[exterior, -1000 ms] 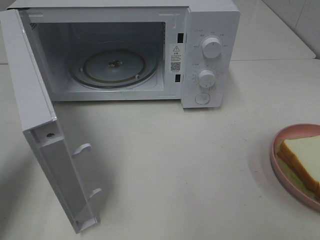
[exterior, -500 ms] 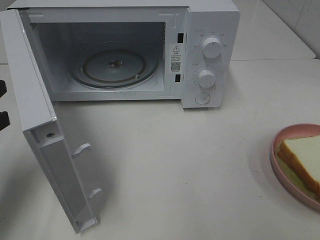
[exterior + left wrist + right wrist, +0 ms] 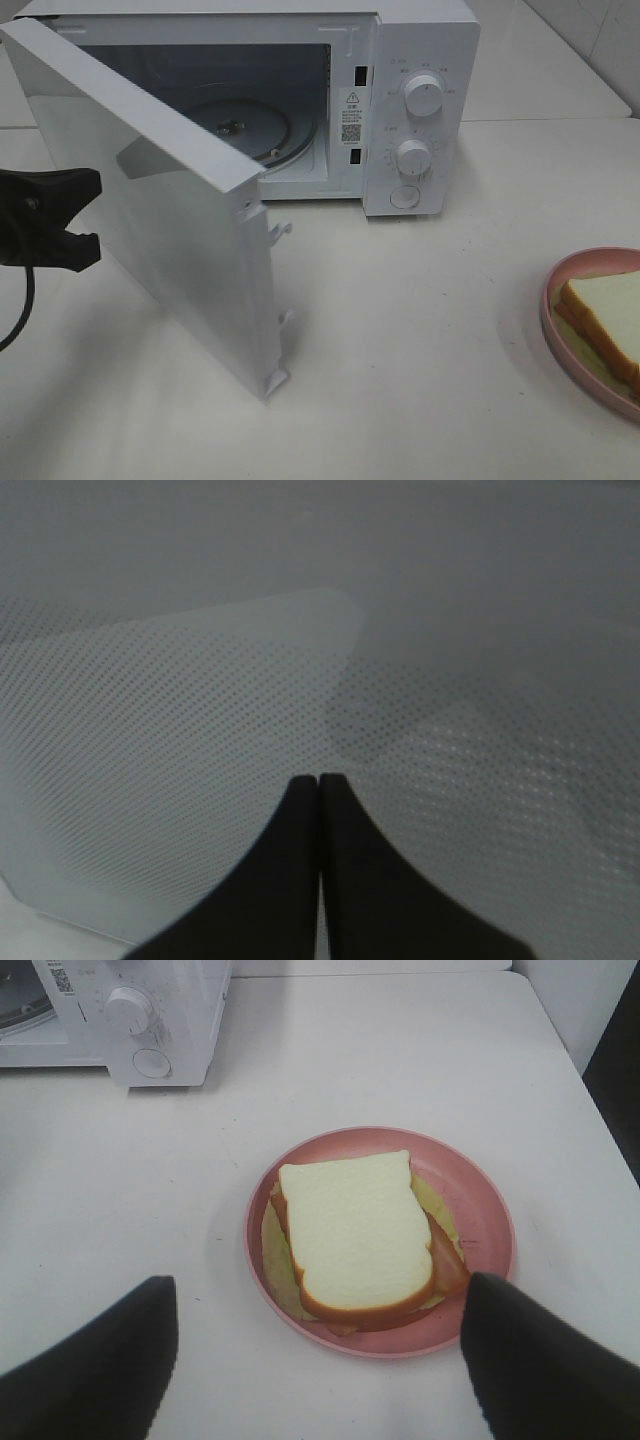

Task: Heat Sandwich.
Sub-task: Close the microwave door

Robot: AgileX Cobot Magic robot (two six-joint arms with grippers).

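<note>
Exterior high view: microwave door half swung, sandwich waiting on its plate

I read this as the door step: my left pincer [image 3: 85, 222], clenched and empty, sits just behind the white microwave's hinged door [image 3: 180, 200], which stands partway across the cavity. My right pincer [image 3: 318, 1360] hangs released above the white-bread sandwich [image 3: 352, 1235], on the round pink plate [image 3: 480, 1210], well apart from the oven on the white desk [image 3: 420, 340]. Next I judge the door needs pushing shut and the plate gripped
</note>
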